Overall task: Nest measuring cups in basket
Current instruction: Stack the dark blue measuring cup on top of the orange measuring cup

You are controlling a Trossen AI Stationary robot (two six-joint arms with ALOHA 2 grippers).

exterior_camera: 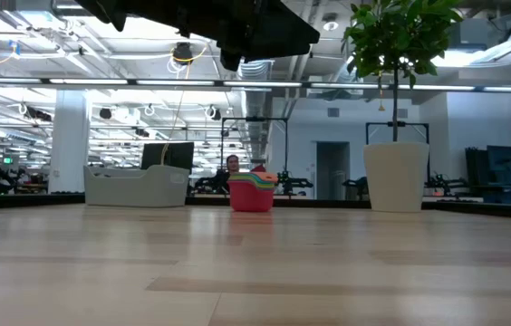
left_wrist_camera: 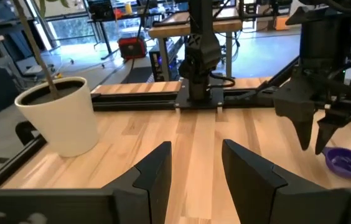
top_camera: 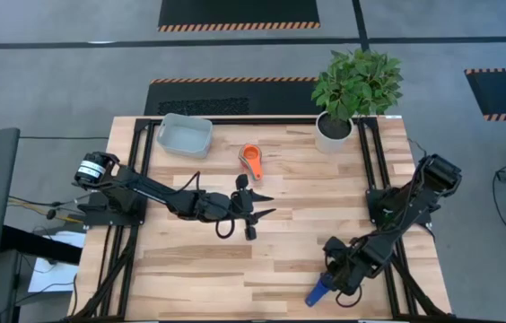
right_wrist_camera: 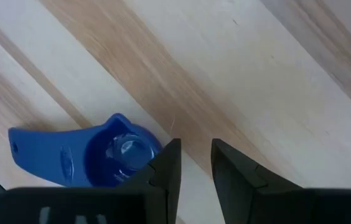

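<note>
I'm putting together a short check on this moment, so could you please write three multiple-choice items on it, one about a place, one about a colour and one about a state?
1. Where does the blue measuring cup lie?
A. in the basket
B. on the table near the front edge, by the right gripper
C. beside the plant pot

2. What colour is the outermost cup of the nested stack?
A. red
B. green
C. white

3. How does the left gripper stand?
A. shut on a cup
B. open, holding nothing
C. resting inside the basket

Answers:
1. B: the high view shows it at the right gripper, far from the basket.
2. A: the low view shows a red bowl outermost.
3. B: its wrist view shows fingers apart with bare wood between.
</note>
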